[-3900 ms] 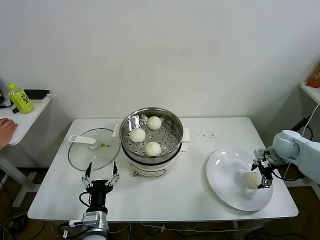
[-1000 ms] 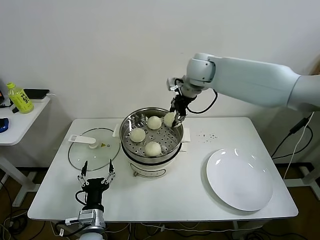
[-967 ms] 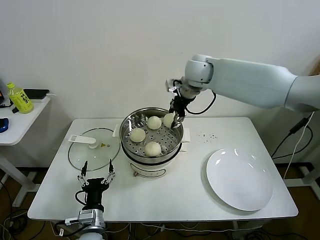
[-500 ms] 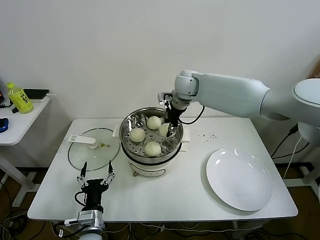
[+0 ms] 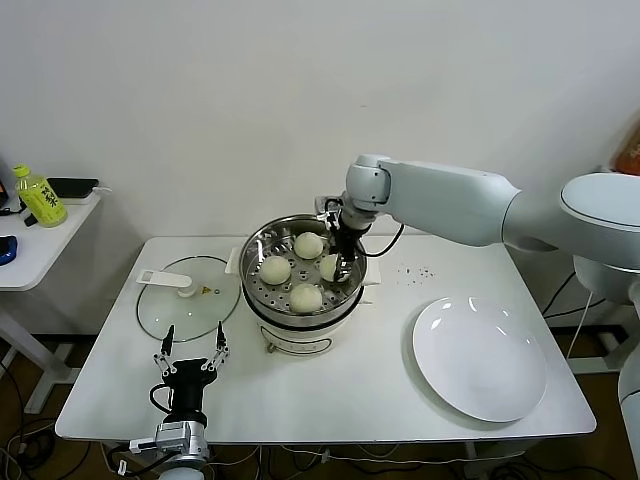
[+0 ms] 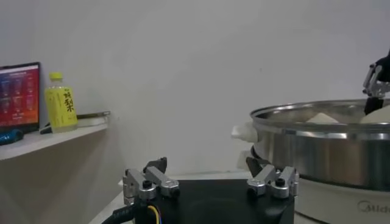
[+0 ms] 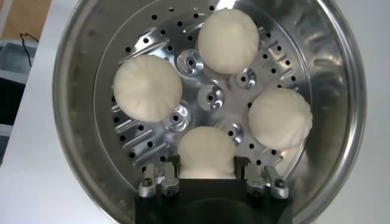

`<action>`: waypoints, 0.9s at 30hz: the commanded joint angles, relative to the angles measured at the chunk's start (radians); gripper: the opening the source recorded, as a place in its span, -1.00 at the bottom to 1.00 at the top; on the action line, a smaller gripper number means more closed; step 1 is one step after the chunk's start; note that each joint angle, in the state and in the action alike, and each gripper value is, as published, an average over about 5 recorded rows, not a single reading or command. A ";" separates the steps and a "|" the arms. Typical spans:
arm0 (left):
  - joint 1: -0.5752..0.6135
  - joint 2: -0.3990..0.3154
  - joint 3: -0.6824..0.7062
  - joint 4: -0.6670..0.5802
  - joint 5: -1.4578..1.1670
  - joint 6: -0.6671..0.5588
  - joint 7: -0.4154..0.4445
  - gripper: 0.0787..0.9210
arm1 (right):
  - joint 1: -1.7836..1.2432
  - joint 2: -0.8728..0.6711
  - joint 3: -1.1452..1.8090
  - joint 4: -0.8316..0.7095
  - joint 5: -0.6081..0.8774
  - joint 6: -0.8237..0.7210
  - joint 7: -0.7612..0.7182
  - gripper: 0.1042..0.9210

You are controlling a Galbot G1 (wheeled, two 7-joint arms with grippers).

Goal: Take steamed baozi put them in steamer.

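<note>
4 smooth cream-white round baozi (image 7: 206,152) sit on the perforated tray of the shiny round steel steamer (image 5: 303,275). The right gripper (image 7: 207,182) is clamped on the 1 nearest the rim. The left gripper (image 5: 190,358) is spread wide, holding nothing, at the worktop's (image 5: 330,390) front edge.

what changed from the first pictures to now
The right gripper carried the fourth small cream-white bun from the round white plate, now bare, up and across into the shiny steel steamer, still shut on it. Unchanged: the other three buns, the flat glass lid, and the open left gripper parked near the table's front edge.
</note>
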 commanded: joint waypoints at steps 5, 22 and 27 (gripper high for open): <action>-0.001 0.000 0.000 0.002 -0.001 -0.001 0.000 0.77 | -0.025 0.001 0.006 -0.021 -0.022 0.007 0.002 0.17; -0.001 0.001 0.000 0.003 -0.001 -0.001 0.000 0.77 | -0.005 -0.002 0.021 -0.016 -0.006 0.031 -0.021 0.75; 0.000 0.001 0.001 0.002 0.000 -0.001 0.000 0.77 | 0.031 -0.009 0.034 -0.009 0.019 0.038 -0.032 0.76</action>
